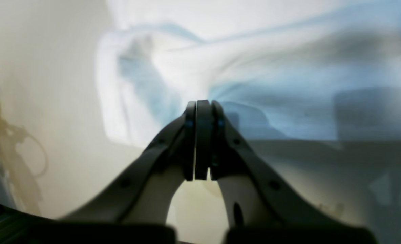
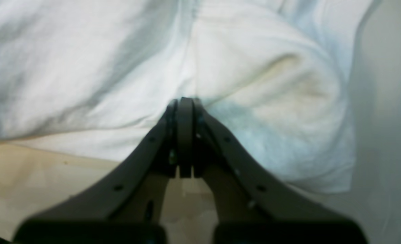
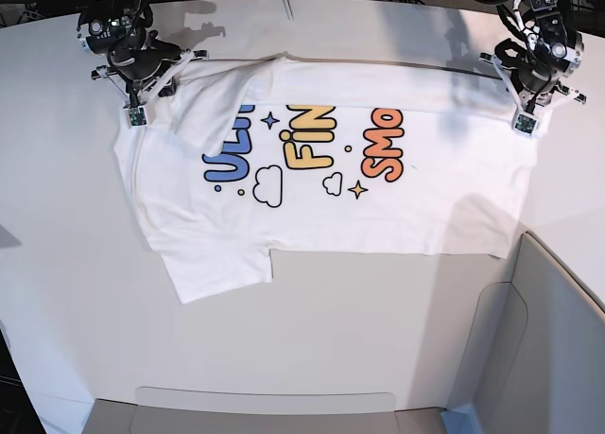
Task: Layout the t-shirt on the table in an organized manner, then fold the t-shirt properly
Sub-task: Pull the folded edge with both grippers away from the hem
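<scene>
The white t-shirt (image 3: 312, 202) is held up by its far corners over the white table (image 3: 331, 330), print up, with blue, yellow and orange lettering showing. Its far edge is folded over the top of the lettering. One sleeve sticks out at the front left. My right gripper (image 3: 134, 115) is at the shirt's far left corner and is shut on the fabric (image 2: 254, 84); its tips (image 2: 184, 100) pinch a crease. My left gripper (image 3: 526, 122) is at the far right corner, shut on the fabric (image 1: 288, 84), with folds radiating from its tips (image 1: 204, 103).
A grey panel (image 3: 553, 339) stands at the front right, and a second low one (image 3: 265, 406) runs along the front edge. Cables hang at the back. Bare tabletop lies in front of the shirt and to its left.
</scene>
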Tool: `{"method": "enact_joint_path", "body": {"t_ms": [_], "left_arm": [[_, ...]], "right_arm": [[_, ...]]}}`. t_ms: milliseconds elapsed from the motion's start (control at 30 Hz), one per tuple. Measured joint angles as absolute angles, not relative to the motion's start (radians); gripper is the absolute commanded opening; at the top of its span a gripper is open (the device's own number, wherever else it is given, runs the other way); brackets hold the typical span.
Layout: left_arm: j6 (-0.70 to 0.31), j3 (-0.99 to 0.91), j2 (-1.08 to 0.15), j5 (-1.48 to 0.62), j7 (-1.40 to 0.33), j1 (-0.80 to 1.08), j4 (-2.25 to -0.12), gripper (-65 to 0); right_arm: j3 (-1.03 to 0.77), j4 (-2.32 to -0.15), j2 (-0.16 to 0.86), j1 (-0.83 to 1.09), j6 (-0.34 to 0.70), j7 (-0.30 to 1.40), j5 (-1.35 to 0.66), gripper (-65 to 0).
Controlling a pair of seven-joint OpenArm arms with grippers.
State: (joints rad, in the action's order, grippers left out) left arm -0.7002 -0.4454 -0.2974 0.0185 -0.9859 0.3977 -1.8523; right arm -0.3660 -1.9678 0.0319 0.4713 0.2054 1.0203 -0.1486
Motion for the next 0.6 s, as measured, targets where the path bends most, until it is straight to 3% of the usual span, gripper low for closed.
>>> {"method": "enact_joint_path", "body": {"t_ms": [367,600], "left_arm": [[-0.700,-0.445,-0.232,0.012,-0.970,0.510,-1.880,-65.0],[-0.700,-0.445,-0.222,0.010,-0.966,0.522,-2.031,-65.0]], "right_arm": [[-0.486,-1.972,0.030,0.521,0.209,1.005,-0.157,-65.0],[-0.503,-1.970,0.057,0.531,0.205,1.012,-0.203,-65.0]]}}
